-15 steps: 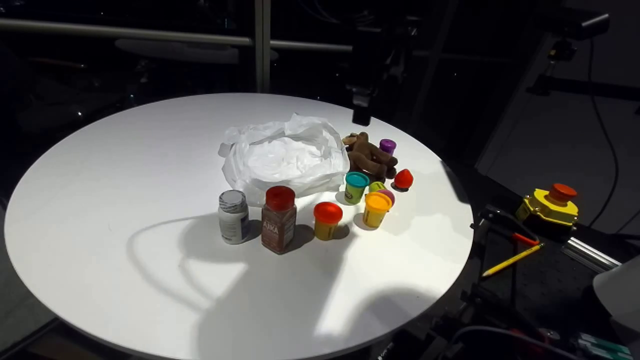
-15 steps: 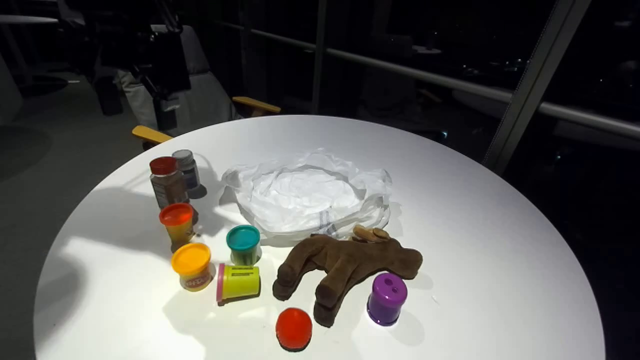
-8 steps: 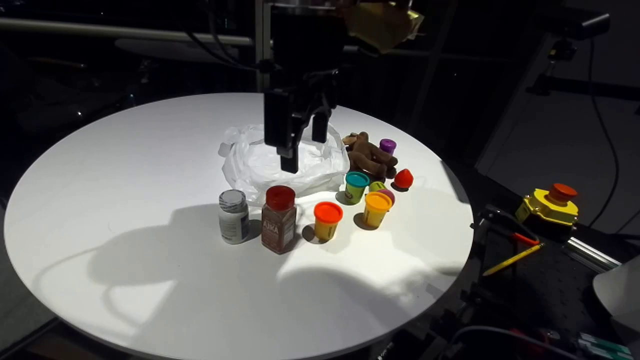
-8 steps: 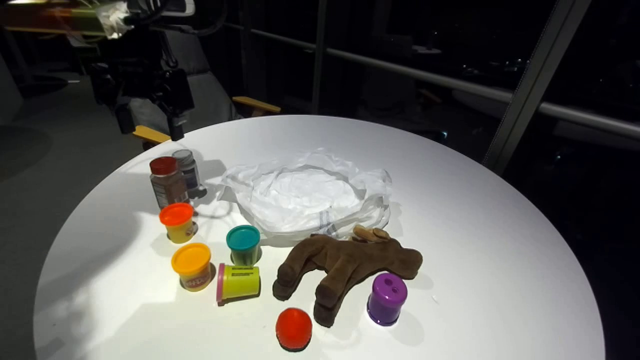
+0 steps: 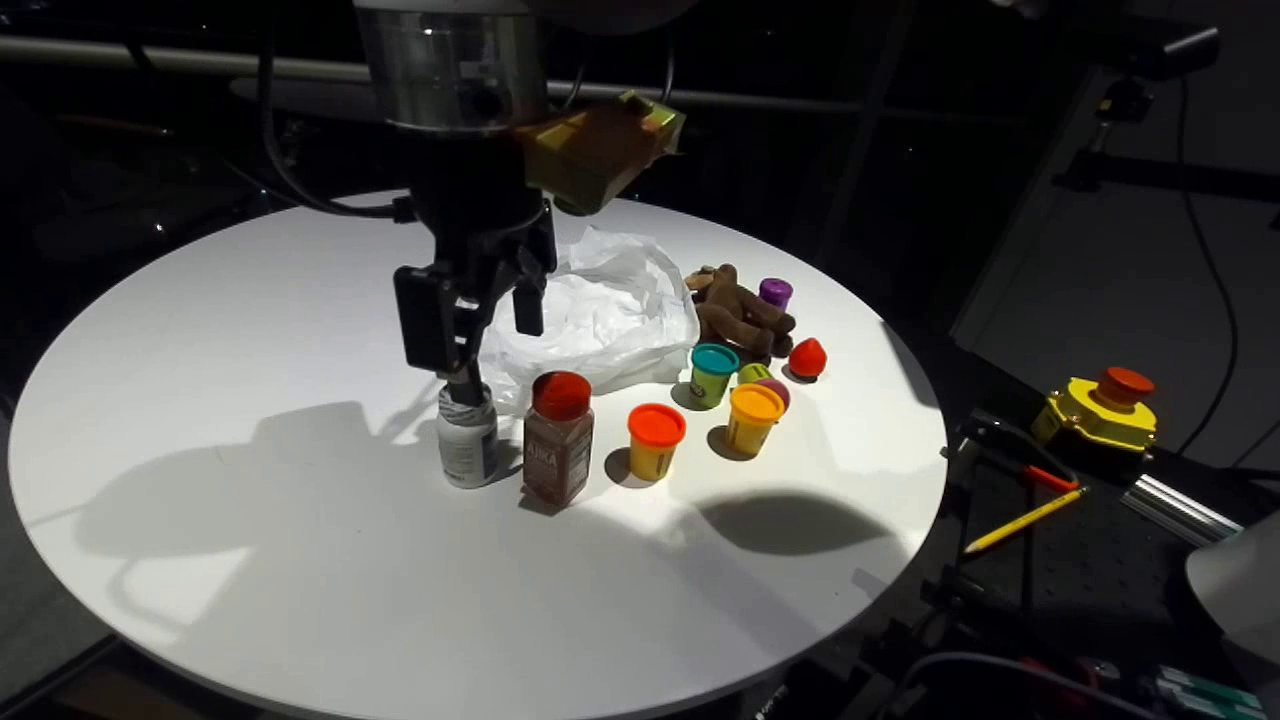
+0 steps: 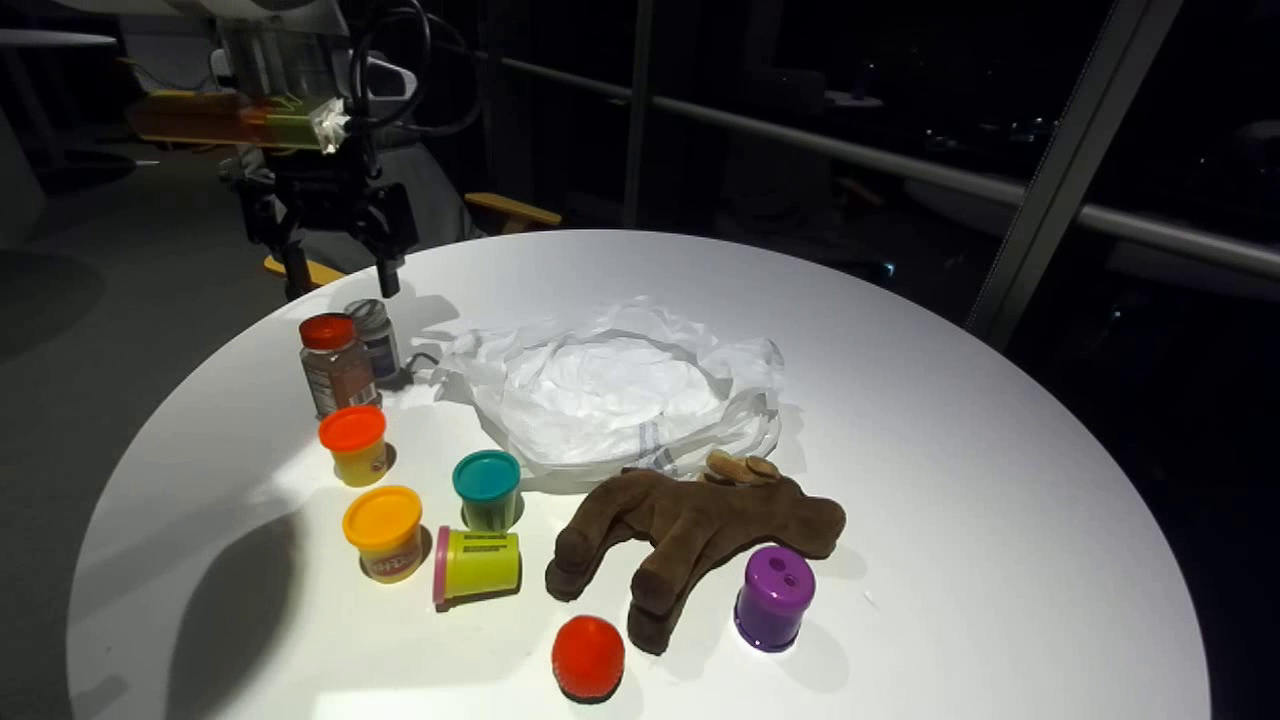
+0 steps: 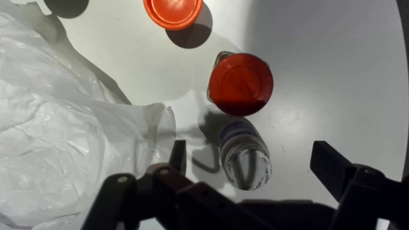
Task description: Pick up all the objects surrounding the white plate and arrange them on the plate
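- The place is looking like a robotics lab; darkness is hiding much of it.
- A robot arm (image 5: 455, 70) is hanging over a round white table (image 5: 330, 620).
- In an exterior view, a yellow emergency-stop box (image 5: 1095, 420) is sitting at the right, near a pencil (image 5: 1025, 520), and a camera (image 5: 1165, 50) is perching on a mount (image 5: 1124, 101).
- In an exterior view, a chair (image 6: 440, 205) with wooden armrests (image 6: 513, 209) is standing at the far left.
- Window frames (image 6: 1070, 160) are rising on the far side.
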